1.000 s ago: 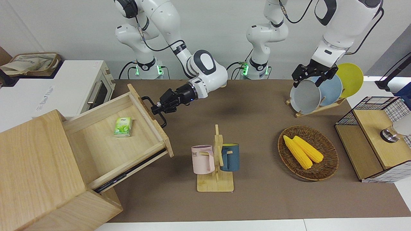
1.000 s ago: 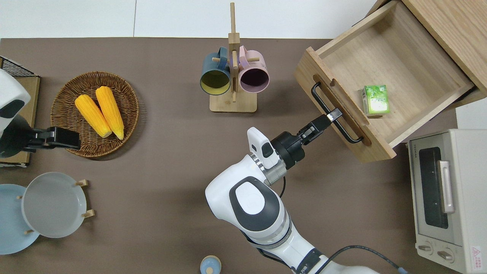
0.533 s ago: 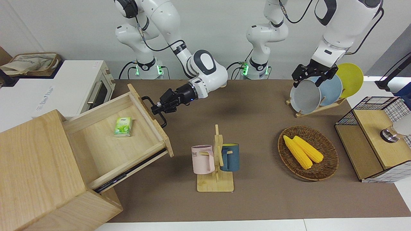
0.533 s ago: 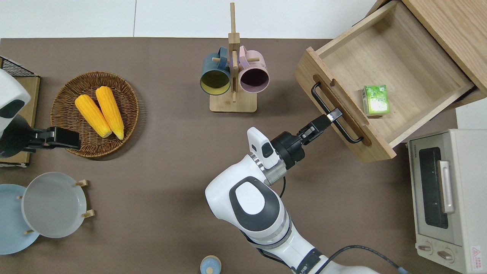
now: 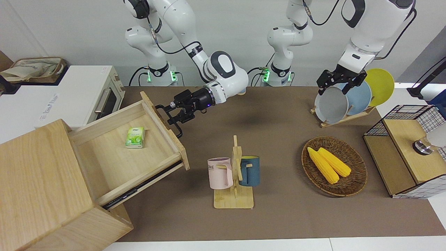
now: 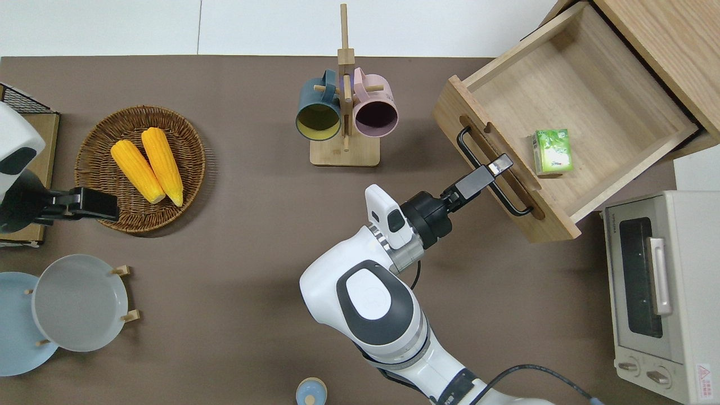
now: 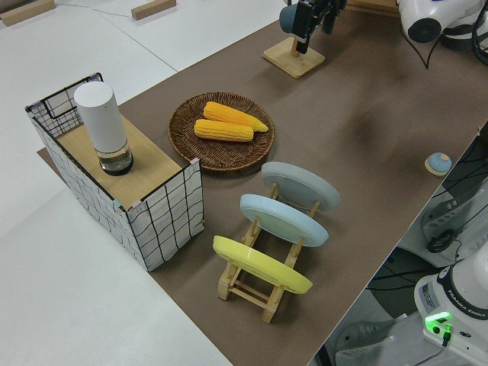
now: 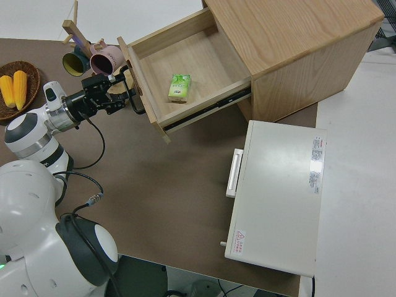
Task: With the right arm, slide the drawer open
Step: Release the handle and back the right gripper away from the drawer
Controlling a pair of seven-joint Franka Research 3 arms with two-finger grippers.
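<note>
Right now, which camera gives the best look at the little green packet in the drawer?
The overhead view: it looks straight down on the green packet lying flat on the floor of the open drawer, nothing covering it. The front view and the right side view show it too, but at a slant. The left side view misses it.

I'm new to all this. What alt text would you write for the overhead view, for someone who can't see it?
The right gripper is at the black bar handle of a light-wood drawer that is pulled well open, a small green packet lying inside. A mug rack, a basket of corn and a white toaster oven share the brown table; the left arm is parked.
</note>
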